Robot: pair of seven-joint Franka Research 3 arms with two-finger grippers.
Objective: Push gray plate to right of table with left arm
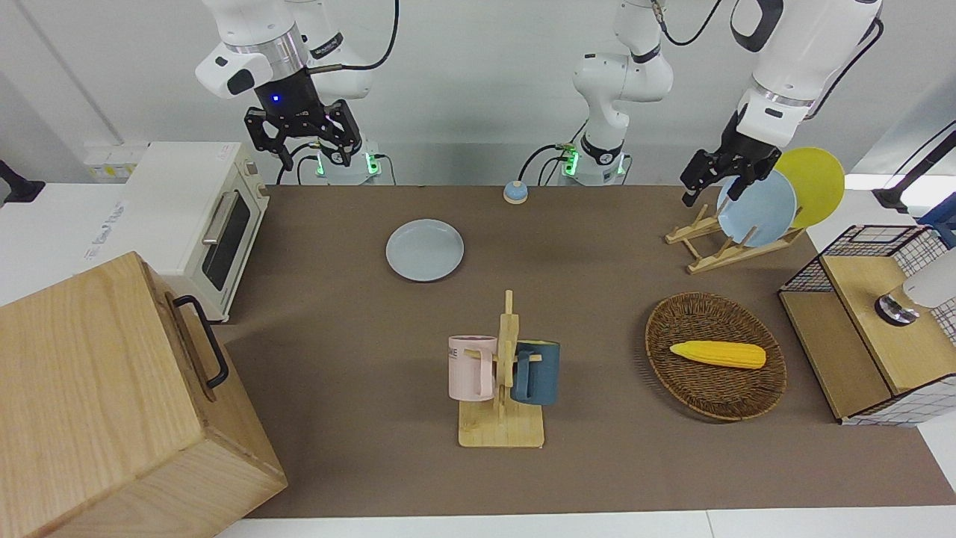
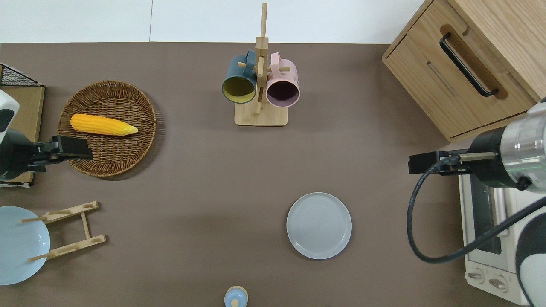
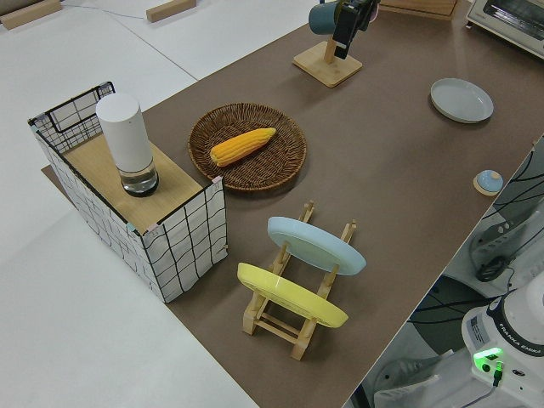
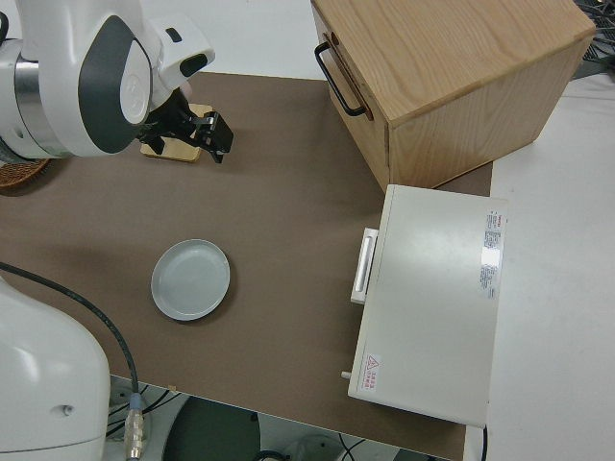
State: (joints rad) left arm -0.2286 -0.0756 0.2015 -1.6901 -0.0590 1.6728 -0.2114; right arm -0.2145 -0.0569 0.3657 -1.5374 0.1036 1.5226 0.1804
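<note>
1. Your left tool (image 2: 70,146) is up in the air over the rim of the wicker basket (image 2: 128,157), at the left arm's end of the bench (image 2: 204,179). Its fingers are spread; it holds nothing.
2. An ear of corn (image 2: 103,124) lies in that basket, just beside the tool as seen from overhead.
3. Nearer the robots, a wooden rack (image 2: 49,218) holds the sky-blue plate (image 1: 756,207) and the yellow plate (image 1: 815,183) tilted on edge.
4. The mug tree (image 2: 260,85) stands mid-bench, farther from the robots, with a dark blue mug (image 2: 239,81) and a pink mug (image 2: 282,83) hung on it.
5. The gray plate (image 2: 319,225) lies flat on the bench, toward the right arm's end, well apart from your left tool.
6. A small blue knob (image 2: 235,297) sits at the bench edge nearest the robots.
7. Your right tool (image 1: 304,134) is parked with fingers spread, empty.
8. The white oven (image 4: 432,303) and wooden cabinet (image 2: 469,64) stand at the right arm's end.
</note>
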